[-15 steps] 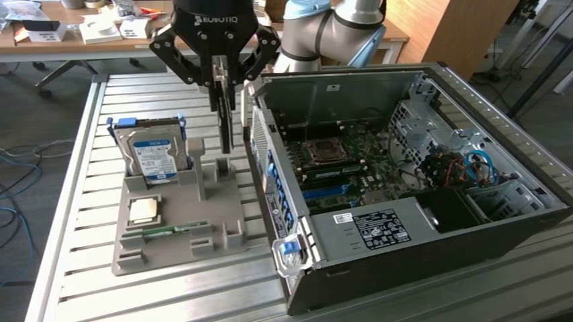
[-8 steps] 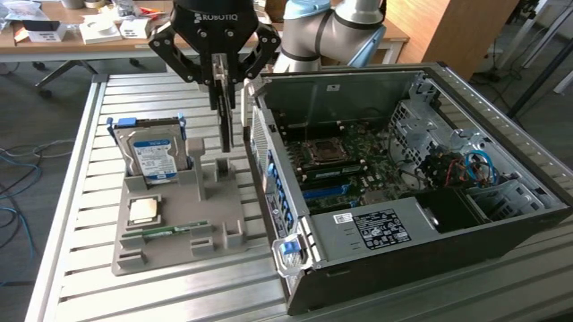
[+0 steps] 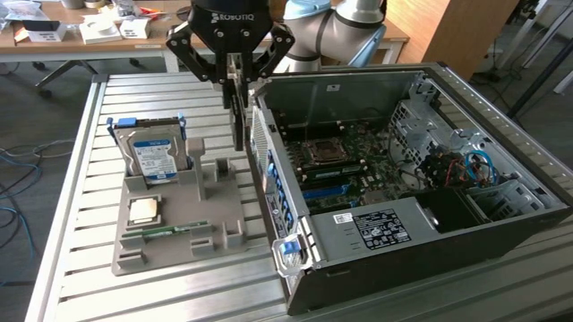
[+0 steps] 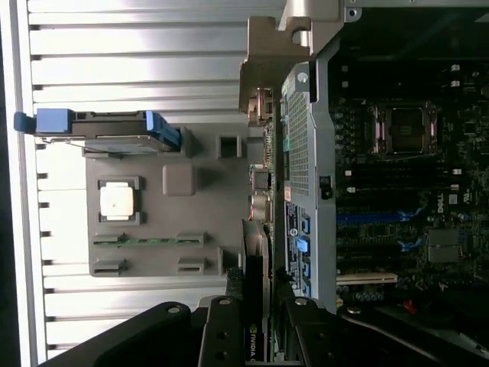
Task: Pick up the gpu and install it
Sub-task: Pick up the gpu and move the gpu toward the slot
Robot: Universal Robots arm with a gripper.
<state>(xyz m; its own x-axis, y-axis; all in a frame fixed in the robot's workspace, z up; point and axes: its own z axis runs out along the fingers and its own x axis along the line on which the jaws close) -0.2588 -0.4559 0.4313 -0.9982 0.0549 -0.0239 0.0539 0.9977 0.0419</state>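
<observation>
My gripper [image 3: 237,75] is pinching the gpu [image 3: 238,121] between its two fingers [image 3: 204,64], which are pressed against the card's flat faces. The card hangs on edge, long side running level between the jaws. It sits just beside the outer wall of the open computer case [image 3: 385,221], on the exterior view's left of that wall, over the far part of the grey tray [image 3: 224,221]. I cannot tell whether its lower edge touches the tray.

In the wrist view the gpu [image 4: 256,260] runs out from between my fingers [image 4: 221,336] alongside the case's perforated rear panel [image 4: 299,138].

On the tray, further to the exterior view's left, a hard drive [image 3: 154,154] stands upright in blue rails. Nearer the camera lie a processor chip [image 3: 145,211] and a memory stick [image 3: 170,231]. The motherboard [image 3: 358,161] lies exposed inside the case, and everything rests on a slatted metal table [image 3: 90,268].
</observation>
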